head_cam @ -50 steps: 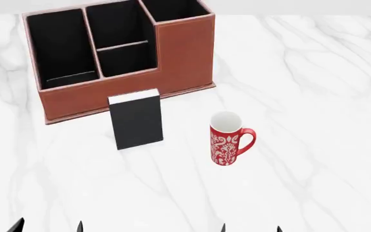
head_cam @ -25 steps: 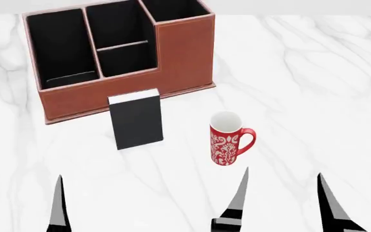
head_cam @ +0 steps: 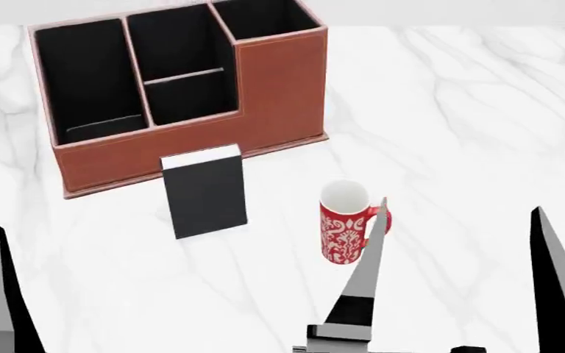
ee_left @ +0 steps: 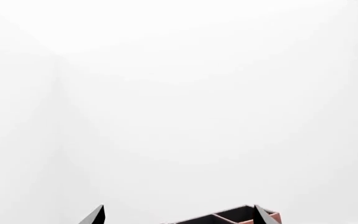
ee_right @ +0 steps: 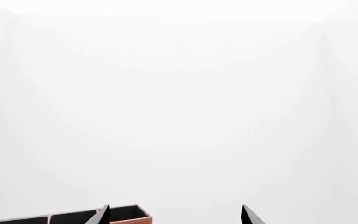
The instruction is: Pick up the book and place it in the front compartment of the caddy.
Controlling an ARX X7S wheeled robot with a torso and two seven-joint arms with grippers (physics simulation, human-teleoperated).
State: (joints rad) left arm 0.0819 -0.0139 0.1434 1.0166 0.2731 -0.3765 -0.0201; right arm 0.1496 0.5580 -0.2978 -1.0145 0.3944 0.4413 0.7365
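The black book (head_cam: 204, 193) stands upright on the marble top, just in front of the reddish-brown caddy (head_cam: 179, 143). The caddy's black-lined cells are open to view. My right gripper (head_cam: 461, 206) is open and empty, nearer the robot than the book; its left finger (head_cam: 364, 283) overlaps the mug in the head view. Only one finger (head_cam: 3, 294) of my left gripper shows there, at the left edge. In the left wrist view my left gripper (ee_left: 179, 208) is open with the caddy (ee_left: 229, 217) beyond it. The right wrist view shows the open right gripper (ee_right: 175, 208) and a caddy corner (ee_right: 126, 215).
A red-and-white patterned mug (head_cam: 341, 220) stands to the right of the book, a little nearer the robot. The white marble tabletop (head_cam: 459, 110) stretches to the right of the caddy. Both wrist views are mostly blank white.
The fingers of both grippers have risen much farther into the head view. The right one's left finger now overlaps the mug. Book, caddy and mug have kept their places on the table.
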